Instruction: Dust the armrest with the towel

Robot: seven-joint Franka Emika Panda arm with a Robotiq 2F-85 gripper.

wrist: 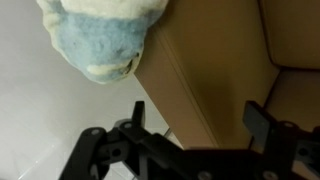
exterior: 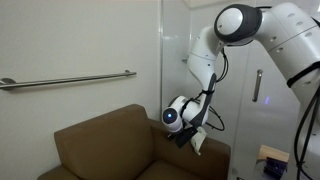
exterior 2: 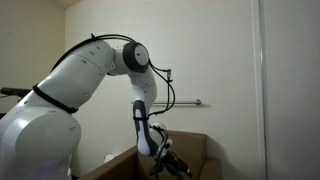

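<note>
The towel point(wrist: 100, 40) is a blue and white cloth. In the wrist view it lies bunched at the top left, on the far end of the brown armrest point(wrist: 190, 70). In an exterior view it shows as a pale patch point(exterior: 198, 145) on the armrest point(exterior: 205, 158) just beside my gripper point(exterior: 185, 138). My gripper point(wrist: 198, 118) is open, with its fingers wide apart above the armrest's edge and nothing between them. The towel lies ahead of the fingertips, apart from them. In an exterior view my gripper point(exterior 2: 166, 160) hangs low over the chair.
The brown armchair point(exterior: 105, 145) stands against a white wall with a metal grab rail point(exterior: 70, 79). A glass door with a handle point(exterior: 257, 85) is behind the arm. A blue and orange object point(exterior: 272, 158) sits low beside the chair. The chair also shows in an exterior view point(exterior 2: 195, 150).
</note>
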